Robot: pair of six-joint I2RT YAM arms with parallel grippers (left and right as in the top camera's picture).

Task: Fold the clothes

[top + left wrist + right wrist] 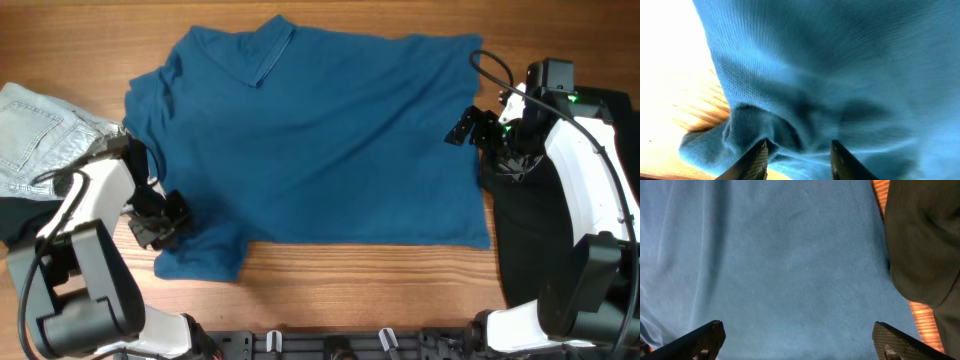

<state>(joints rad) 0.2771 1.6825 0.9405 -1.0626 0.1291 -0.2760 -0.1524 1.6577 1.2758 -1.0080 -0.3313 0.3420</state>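
A blue T-shirt (320, 140) lies spread flat on the wooden table, collar at the left side. My left gripper (165, 218) is at the shirt's left sleeve near the front left corner. In the left wrist view its fingers (799, 159) are apart, with bunched blue fabric (830, 75) between and beyond them. My right gripper (470, 125) is over the shirt's right edge. In the right wrist view its jaws (797, 340) are wide open and empty above smooth blue cloth (780, 255).
Light denim jeans (30, 135) lie at the far left, with a black garment (15, 222) below them. A dark olive garment (540, 240) lies right of the shirt and also shows in the right wrist view (925, 235). Bare wood (350, 290) shows along the front.
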